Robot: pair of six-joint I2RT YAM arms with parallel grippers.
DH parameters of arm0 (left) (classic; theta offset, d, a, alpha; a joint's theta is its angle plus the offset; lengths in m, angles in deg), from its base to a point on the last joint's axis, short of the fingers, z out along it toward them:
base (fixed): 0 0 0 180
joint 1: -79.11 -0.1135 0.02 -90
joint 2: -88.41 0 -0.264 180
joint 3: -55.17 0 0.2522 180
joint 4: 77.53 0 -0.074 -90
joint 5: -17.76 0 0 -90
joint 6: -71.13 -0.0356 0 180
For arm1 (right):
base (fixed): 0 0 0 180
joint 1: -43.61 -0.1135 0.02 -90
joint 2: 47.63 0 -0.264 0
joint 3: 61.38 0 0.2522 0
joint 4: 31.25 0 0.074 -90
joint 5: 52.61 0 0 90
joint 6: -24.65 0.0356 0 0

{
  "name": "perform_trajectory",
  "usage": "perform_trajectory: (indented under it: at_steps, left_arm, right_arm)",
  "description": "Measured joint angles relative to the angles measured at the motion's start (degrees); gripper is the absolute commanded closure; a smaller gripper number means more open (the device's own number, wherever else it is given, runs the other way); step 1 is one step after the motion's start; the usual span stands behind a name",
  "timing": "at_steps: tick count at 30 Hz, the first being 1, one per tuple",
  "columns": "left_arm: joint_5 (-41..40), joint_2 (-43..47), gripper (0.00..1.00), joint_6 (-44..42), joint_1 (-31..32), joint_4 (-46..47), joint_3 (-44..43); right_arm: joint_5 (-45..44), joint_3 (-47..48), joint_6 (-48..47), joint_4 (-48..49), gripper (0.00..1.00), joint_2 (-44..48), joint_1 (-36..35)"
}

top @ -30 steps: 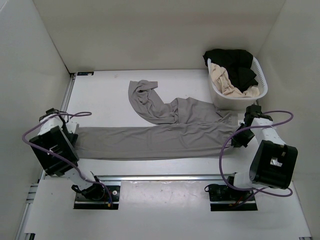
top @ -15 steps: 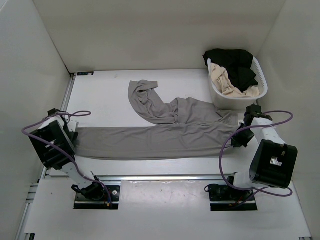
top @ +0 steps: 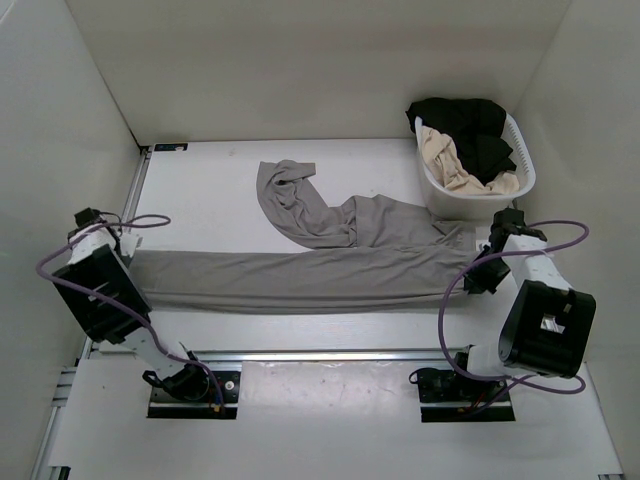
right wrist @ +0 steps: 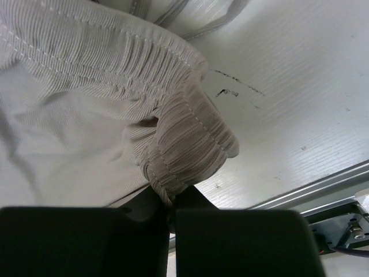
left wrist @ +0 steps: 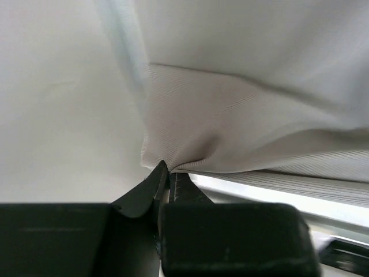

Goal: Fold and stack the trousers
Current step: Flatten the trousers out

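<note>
The taupe-grey trousers (top: 300,272) lie across the table, one leg stretched left to right along the near side. The other leg (top: 290,195) is crumpled toward the back. At the left, my left gripper (top: 128,262) is shut on the hem end of the stretched leg. In the left wrist view the fabric (left wrist: 242,127) bunches into the closed left gripper (left wrist: 167,171). My right gripper (top: 478,268) is shut on the waistband at the right end. The right wrist view shows the ribbed elastic waistband (right wrist: 190,144) pinched in the right gripper (right wrist: 170,203).
A white laundry basket (top: 522,172) stands at the back right, close behind the right arm, holding a black garment (top: 465,120) and a beige-cream garment (top: 450,165). White walls close in the table on three sides. A metal rail (top: 320,355) runs along the near edge.
The left gripper has shut on the leg's hem and moved left toward the wall, pulling that leg longer and tauter. The right gripper has kept its hold and place.
</note>
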Motion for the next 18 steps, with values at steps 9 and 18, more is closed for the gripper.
perform_trajectory:
  at_steps: [9, 18]
  left_arm:
    - [-2.62, 8.48, 0.86, -8.26, -0.81, -0.11, 4.04]
    - [-3.69, 8.33, 0.86, -9.92, -1.36, -1.92, 12.26]
  right_arm:
    - [-0.96, -0.35, 0.74, -4.42, 1.0, 7.43, 2.25]
    - [1.14, -13.97, 4.24, -4.61, 0.95, 12.92, 9.9]
